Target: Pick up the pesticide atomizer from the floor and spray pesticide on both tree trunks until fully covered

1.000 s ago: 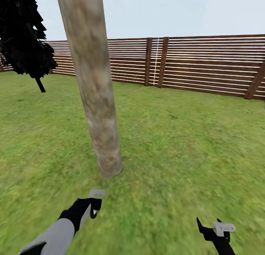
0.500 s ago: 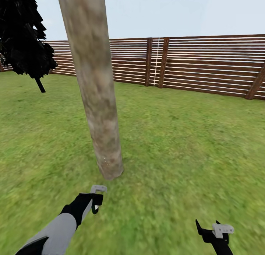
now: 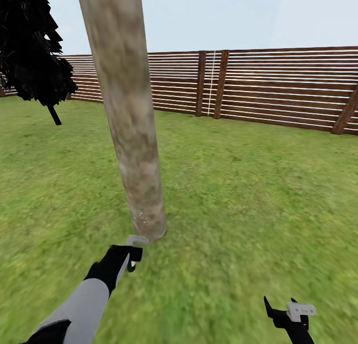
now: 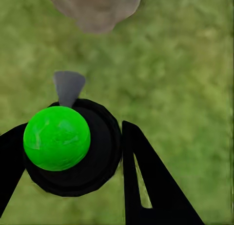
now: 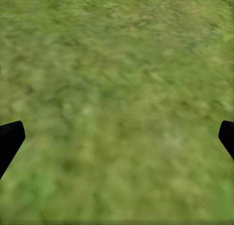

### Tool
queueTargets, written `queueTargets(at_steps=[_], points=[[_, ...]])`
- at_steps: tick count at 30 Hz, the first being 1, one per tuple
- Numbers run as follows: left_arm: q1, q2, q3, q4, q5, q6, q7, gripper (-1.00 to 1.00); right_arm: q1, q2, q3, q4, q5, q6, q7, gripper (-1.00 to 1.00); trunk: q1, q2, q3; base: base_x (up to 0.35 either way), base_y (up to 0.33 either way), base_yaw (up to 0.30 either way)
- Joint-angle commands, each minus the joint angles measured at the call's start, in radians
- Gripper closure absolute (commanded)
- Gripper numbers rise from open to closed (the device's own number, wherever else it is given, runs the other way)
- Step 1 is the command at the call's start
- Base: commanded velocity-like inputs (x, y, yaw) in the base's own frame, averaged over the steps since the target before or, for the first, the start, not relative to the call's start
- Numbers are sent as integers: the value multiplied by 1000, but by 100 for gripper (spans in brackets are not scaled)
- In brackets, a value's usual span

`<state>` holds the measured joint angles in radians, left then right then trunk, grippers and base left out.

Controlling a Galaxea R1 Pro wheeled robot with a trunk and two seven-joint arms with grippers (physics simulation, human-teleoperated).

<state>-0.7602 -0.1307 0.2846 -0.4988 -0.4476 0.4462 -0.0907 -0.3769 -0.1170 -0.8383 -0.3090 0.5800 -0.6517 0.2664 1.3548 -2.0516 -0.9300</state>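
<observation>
The pesticide atomizer (image 4: 57, 137), a black round body with a bright green ball on top and a grey nozzle (image 3: 136, 240), sits between the fingers of my left gripper (image 4: 73, 154), which is shut on it. In the head view my left gripper (image 3: 128, 258) is low over the grass, with the nozzle right at the foot of the thick mottled tree trunk (image 3: 132, 135). A few pale specks show low on the bark. My right gripper (image 3: 289, 310) hangs open over the lawn at the lower right, and the right wrist view shows its fingertips (image 5: 10, 137) wide apart above bare grass.
Green lawn (image 3: 248, 195) stretches all around. A brown slatted wooden fence (image 3: 278, 90) bounds it at the back. Dark jagged foliage (image 3: 30, 50) of another tree hangs at the far left.
My left arm has pushed forward with the atomizer, bringing the nozzle from short of the trunk up to its foot. Pale specks have appeared low on the bark. The right gripper barely moved.
</observation>
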Motion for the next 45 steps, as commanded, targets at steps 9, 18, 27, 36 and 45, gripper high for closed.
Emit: queueTargets(at_steps=[9,18,27,36,45], points=[[-5,27,-12,-9,-15,5,-9,100,-1,0,-8,1,3,-3,8,-100,0,0,-1,131,113,0],[-9,-32,-19,-10,-14,6,-7,100,-2,0,-8,2,4,-3,8,-100,0,0,-1,8,6,0],[5,-6,-59,-225,-14,138,-10,100,-1,0,-7,2,4,-3,10,-100,0,0,-1,0,0,0],[5,4,-123,-275,-12,192,-69,100,-1,0,-7,2,5,-3,10,-100,0,0,-1,0,0,0],[8,-29,-184,-355,-10,244,-76,100,-1,0,-7,3,7,-3,10,-100,0,0,-1,-98,0,0]])
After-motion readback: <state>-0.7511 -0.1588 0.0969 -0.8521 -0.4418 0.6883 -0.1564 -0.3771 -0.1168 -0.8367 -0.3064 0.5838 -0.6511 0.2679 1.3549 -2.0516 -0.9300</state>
